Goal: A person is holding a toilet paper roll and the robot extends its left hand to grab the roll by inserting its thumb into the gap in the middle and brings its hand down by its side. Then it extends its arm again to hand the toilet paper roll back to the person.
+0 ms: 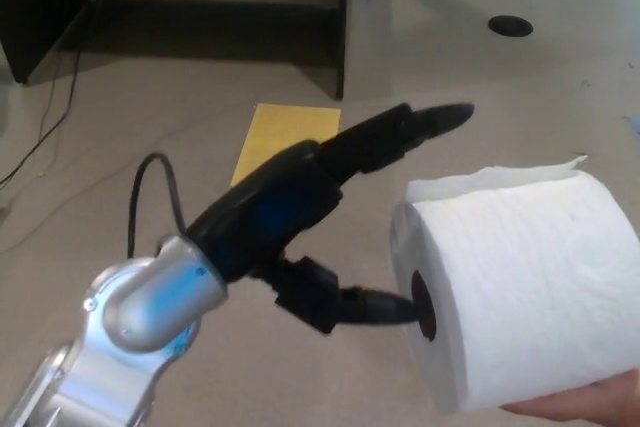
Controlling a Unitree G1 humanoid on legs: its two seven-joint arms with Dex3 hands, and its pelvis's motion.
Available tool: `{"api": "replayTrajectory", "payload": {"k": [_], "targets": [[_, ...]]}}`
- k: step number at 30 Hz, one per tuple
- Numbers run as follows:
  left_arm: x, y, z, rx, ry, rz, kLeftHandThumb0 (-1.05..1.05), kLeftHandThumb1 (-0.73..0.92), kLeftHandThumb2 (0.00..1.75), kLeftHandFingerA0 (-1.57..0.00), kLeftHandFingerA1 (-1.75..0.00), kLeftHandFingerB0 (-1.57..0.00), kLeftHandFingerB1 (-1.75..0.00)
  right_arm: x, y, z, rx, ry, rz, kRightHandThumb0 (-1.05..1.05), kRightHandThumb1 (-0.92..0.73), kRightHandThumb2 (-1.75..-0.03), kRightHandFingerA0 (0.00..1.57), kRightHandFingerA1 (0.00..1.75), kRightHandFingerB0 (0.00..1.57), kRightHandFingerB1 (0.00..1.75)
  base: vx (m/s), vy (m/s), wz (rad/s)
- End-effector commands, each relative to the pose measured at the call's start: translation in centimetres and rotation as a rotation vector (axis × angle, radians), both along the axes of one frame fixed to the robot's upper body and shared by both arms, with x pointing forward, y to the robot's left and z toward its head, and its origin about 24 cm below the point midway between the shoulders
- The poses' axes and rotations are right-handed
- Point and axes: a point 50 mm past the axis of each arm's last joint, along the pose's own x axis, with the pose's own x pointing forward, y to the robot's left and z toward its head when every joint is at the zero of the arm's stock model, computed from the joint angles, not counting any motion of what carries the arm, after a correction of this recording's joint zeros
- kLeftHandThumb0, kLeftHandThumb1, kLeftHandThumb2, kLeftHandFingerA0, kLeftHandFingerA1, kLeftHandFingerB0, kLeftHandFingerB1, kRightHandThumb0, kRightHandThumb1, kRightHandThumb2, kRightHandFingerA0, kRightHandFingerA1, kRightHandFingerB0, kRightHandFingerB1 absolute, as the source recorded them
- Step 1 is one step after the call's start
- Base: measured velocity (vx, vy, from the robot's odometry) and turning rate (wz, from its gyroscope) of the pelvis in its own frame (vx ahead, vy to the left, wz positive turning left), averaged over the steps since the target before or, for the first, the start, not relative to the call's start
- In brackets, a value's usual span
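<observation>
Left hand (330, 217) was spread open, its thumb (375, 307) tip at the mouth of the roll's (520, 287) core hole, fingers (400, 132) reaching above the roll's upper left edge without touching. A person's hand (575, 409) held the roll from below at the lower right corner. Bare floor (150, 127) lay beyond.

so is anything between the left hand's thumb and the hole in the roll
Nothing: in the head view the left hand has its thumb tip right at the toilet paper roll's centre hole.
</observation>
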Motion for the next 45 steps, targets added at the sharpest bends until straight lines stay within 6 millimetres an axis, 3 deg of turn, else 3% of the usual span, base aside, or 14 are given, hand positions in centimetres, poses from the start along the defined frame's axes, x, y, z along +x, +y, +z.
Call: {"api": "replayTrajectory", "payload": {"k": [1, 10, 11, 12, 24, 25, 26, 34, 38, 39, 42, 43, 44, 45], "targets": [[0.3, -0.5, 1.5, 0.022, -0.136, 0.049, -0.50, 0.35, 0.68, -0.05, -0.37, -0.10, -0.27, 0.5, -0.7, 0.5, -0.022, -0.004, 0.003, -0.36, -0.64, -0.59, 0.69, 0.63, 0.48, 0.42, 0.00, 0.000, 0.00], [0.5, -1.3, 1.7, -0.025, -0.218, 0.075, -0.24, 0.23, 0.80, -0.01, -0.49, 0.00, -0.47, 0.5, -0.7, 0.5, -0.022, 0.000, 0.009, -0.36, -0.65, -0.59, 0.68, 0.63, 0.49, 0.42, 0.00, 0.000, 0.00], [0.4, -1.4, 1.7, -0.033, -0.224, 0.085, -0.39, 0.40, 0.53, -0.20, -0.32, -0.16, -0.27, 0.6, -0.5, 0.5, -0.013, 0.002, 0.000, -0.36, -0.65, -0.59, 0.69, 0.65, 0.49, 0.42, 0.00, 0.000, 0.00], [0.4, -1.6, 1.6, -0.045, -0.232, 0.098, -0.22, 0.22, 0.80, -0.06, -0.50, -0.06, -0.49, 0.6, -0.5, 0.4, -0.012, 0.000, -0.003, -0.36, -0.65, -0.59, 0.70, 0.66, 0.49, 0.42, 0.00, 0.000, 0.00], [-0.3, -3.0, -0.4, 0.002, -0.221, 0.122, -0.23, 0.20, 0.80, -0.11, -0.51, -0.08, -0.50, 0.8, -0.2, 0.5, -0.012, -0.005, 0.005, -0.37, -0.65, -0.59, 0.71, 0.63, 0.50, 0.42, 0.00, 0.000, 0.00], [-0.3, -3.2, -0.7, 0.001, -0.211, 0.119, -0.23, 0.20, 0.80, -0.11, -0.52, -0.08, -0.50, 0.8, -0.2, 0.5, -0.011, -0.005, 0.003, -0.41, -0.53, -0.85, 0.67, 0.73, 0.43, 0.55, 0.00, 0.000, 0.00], [-0.4, -3.5, -1.0, 0.004, -0.188, 0.115, -0.23, 0.22, 0.81, -0.10, -0.51, -0.08, -0.49, 0.8, -0.2, 0.4, -0.007, -0.003, -0.004, -0.35, -0.65, -0.59, 0.69, 0.65, 0.48, 0.42, 0.00, 0.000, 0.00], [-0.2, -4.4, -2.9, 0.031, -0.167, 0.145, -0.23, 0.24, 0.82, -0.10, -0.51, -0.07, -0.50, 1.7, 0.3, 0.8, 0.000, -0.025, 0.018, -0.36, -0.65, -0.59, 0.69, 0.64, 0.50, 0.43, 0.00, 0.000, 0.00], [-0.1, -5.4, -3.9, 0.007, -0.149, 0.120, -0.47, 0.37, 0.62, -0.27, -0.42, -0.13, -0.33, 1.6, 0.4, 0.7, 0.012, -0.030, 0.014, -0.36, -0.65, -0.59, 0.68, 0.69, 0.49, 0.43, 0.00, 0.000, 0.00], [-0.1, -5.6, -3.9, 0.008, -0.150, 0.120, -0.46, 0.37, 0.62, -0.28, -0.42, -0.14, -0.33, 1.7, 0.5, 0.7, 0.002, -0.023, 0.019, -0.43, -0.52, -0.86, 0.65, 0.73, 0.41, 0.54, 0.00, 0.000, 0.00], [-0.2, -6.2, -3.9, 0.008, -0.145, 0.097, -0.42, 0.44, 0.64, -0.32, -0.43, -0.18, -0.35, 1.7, 0.5, 0.7, 0.003, -0.020, 0.011, -0.36, -0.64, -0.59, 0.69, 0.63, 0.47, 0.40, 0.00, 0.000, 0.00], [-0.2, -6.5, -3.8, -0.017, -0.142, 0.050, -0.26, 0.62, 0.58, -0.56, -0.58, -0.30, -0.31, 1.8, 0.4, 0.8, 0.008, -0.024, 0.006, -0.35, -0.66, -0.59, 0.69, 0.61, 0.48, 0.40, 0.00, 0.000, 0.00], [-0.2, -6.7, -3.7, -0.054, -0.119, 0.017, -0.19, 0.71, 0.62, -0.71, -1.13, -0.46, -0.35, 1.8, 0.4, 0.8, 0.008, -0.027, 0.005, -0.35, -0.66, -0.59, 0.68, 0.60, 0.48, 0.41, 0.00, 0.000, 0.00], [-0.3, -6.8, -3.6, -0.053, -0.120, 0.010, -0.14, 0.76, 0.63, -0.90, -0.98, -0.64, -0.39, 1.9, 0.4, 0.9, 0.006, -0.031, 0.007, -0.36, -0.64, -0.59, 0.68, 0.61, 0.48, 0.41, 0.00, 0.000, 0.00]]}}
